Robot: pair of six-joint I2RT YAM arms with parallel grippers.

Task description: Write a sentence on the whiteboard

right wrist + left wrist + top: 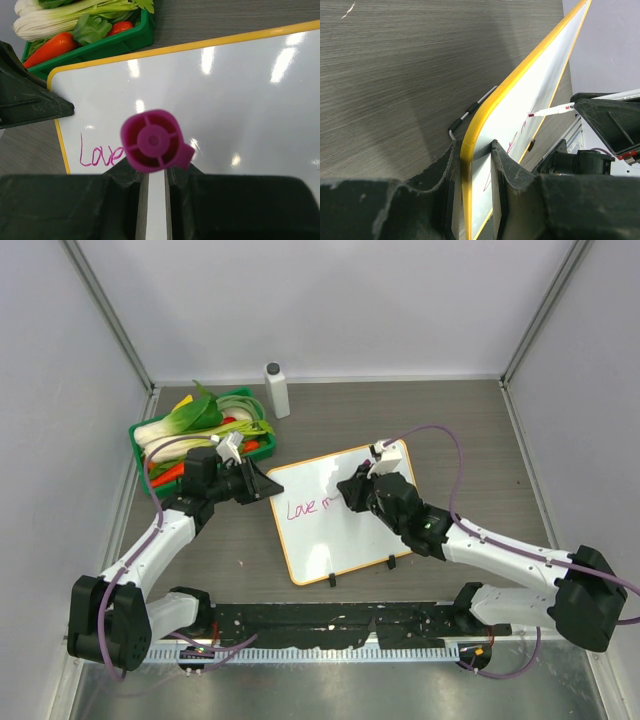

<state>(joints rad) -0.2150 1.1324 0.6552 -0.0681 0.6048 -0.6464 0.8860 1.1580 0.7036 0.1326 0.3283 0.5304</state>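
Observation:
The whiteboard point(335, 535), white with a thin orange frame and two black feet, stands tilted on the table between the arms. Magenta cursive "Love" point(301, 507) and the start of another word are on it; "Love" also shows in the right wrist view point(100, 156). My left gripper point(268, 483) is shut on the board's upper left corner; its fingers clamp the orange edge point(468, 155). My right gripper point(352, 492) is shut on a magenta marker point(153, 141), seen end-on, held over the board. The marker's tip point(532, 114) touches the board surface.
A green tray point(150, 436) of vegetables, with leafy greens and red peppers, stands at the back left behind my left gripper. A small white bottle with a grey cap point(276, 390) stands upright behind the board. Grey walls close in the table on three sides.

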